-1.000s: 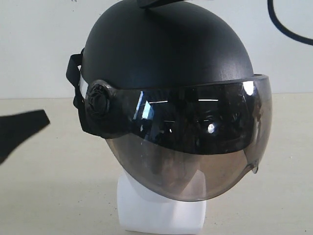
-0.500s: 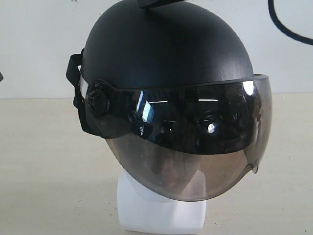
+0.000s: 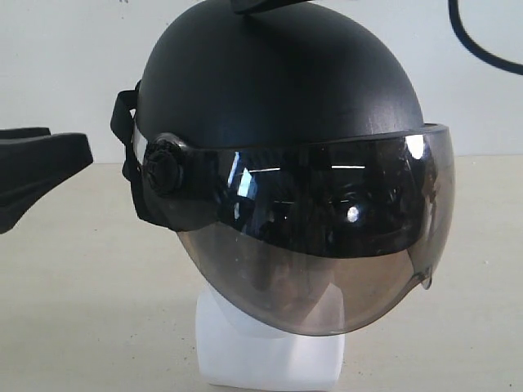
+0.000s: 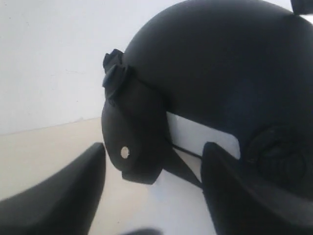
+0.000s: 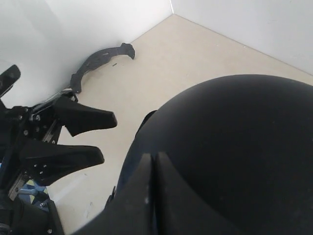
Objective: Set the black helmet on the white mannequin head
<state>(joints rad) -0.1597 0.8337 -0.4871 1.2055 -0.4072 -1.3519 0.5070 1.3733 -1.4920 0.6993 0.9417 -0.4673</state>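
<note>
The black helmet sits on the white mannequin head, whose blocky neck base shows below the smoke-tinted visor. The face is only dimly seen through the visor. My right gripper is shut with nothing between its fingers, and its tips rest on the helmet's crown; in the exterior view it shows at the top edge. My left gripper stands open beside the helmet's ear pad and strap, touching nothing. It enters the exterior view from the left. A strip of white head shows under the shell.
A beige tabletop meets a white wall behind. A black cable hangs at the top right. A curved black piece lies on the table by the wall corner.
The left gripper was low at the left edge, slipped almost out of the exterior view, and is now back in higher, nearer the helmet's side. Helmet and right gripper have not moved.
</note>
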